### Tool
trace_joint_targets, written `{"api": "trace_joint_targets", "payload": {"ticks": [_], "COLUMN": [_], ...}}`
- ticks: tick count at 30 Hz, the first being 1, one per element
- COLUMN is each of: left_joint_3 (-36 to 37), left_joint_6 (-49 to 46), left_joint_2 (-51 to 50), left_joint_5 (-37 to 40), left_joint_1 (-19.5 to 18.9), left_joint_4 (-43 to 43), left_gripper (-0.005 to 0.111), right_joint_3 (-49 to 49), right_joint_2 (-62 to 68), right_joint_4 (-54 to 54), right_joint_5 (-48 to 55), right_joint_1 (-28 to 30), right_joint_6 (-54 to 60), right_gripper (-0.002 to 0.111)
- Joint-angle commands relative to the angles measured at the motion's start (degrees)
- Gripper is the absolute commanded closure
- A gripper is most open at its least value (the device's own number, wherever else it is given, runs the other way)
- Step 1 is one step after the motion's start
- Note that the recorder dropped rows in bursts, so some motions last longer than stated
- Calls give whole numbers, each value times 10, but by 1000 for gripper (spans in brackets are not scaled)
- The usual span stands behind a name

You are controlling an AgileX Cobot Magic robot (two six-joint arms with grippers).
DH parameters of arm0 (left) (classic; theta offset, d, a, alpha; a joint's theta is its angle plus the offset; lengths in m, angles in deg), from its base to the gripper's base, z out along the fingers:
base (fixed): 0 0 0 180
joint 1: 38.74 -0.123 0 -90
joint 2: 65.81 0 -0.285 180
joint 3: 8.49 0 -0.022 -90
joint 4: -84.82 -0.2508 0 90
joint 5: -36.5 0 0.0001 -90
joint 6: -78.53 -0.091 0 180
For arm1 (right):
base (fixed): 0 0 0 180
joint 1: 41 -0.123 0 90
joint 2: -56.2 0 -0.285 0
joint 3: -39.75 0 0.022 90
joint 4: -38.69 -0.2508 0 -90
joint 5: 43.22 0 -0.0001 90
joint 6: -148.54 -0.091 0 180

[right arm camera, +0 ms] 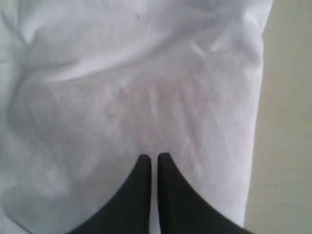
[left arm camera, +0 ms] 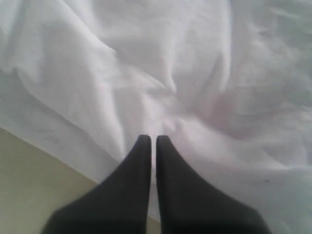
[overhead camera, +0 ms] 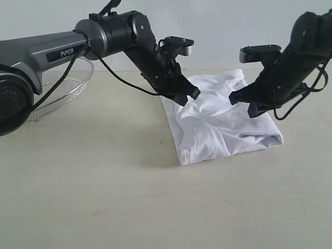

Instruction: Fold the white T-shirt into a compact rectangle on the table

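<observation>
Loosely folded, the white T-shirt lies rumpled on the table.

Bare table lies open; wire basket stands far left.

White T-shirt: plain white, grey shadows in wrinkles; faint pink tinge showing through fabric in both wrist views.
Tabletop: pale beige, faint wood grain, few dark specks.
Left tool: matt black.
Right tool: matt black.
Left arm: grey tube, black joints; black label with white "PiPER" lettering.
Cables: black.
Wire-mesh basket: silver, fine grid.
Wall: pale grey-white.
</observation>
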Motion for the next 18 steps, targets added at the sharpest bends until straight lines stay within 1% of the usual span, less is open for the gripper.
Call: {"api": "trace_joint_targets", "payload": {"ticks": [1, 11, 15, 18], "left_joint_3": [3, 3, 3, 3], "left_joint_6": [1, -6, -6, -7], "left_joint_2": [-29, -74, -91, -99], "left_joint_5": [-39, -88, -92, -90], "left_joint_1": [-6, -6, -2, 5], "left_joint_4": [20, 32, 69, 73], "left_gripper": [102, 102, 102, 102], "right_joint_3": [58, 64, 89, 114], "right_joint_2": [-8, 49, 54, 54], "right_joint_4": [-28, -28, -28, -28], "right_joint_5": [-83, -121, -151, -154], "right_joint_1": [1, 2, 2, 2], "right_joint_6": [24, 19, -1, -10], "right_gripper": [108, 108, 108, 108]}}
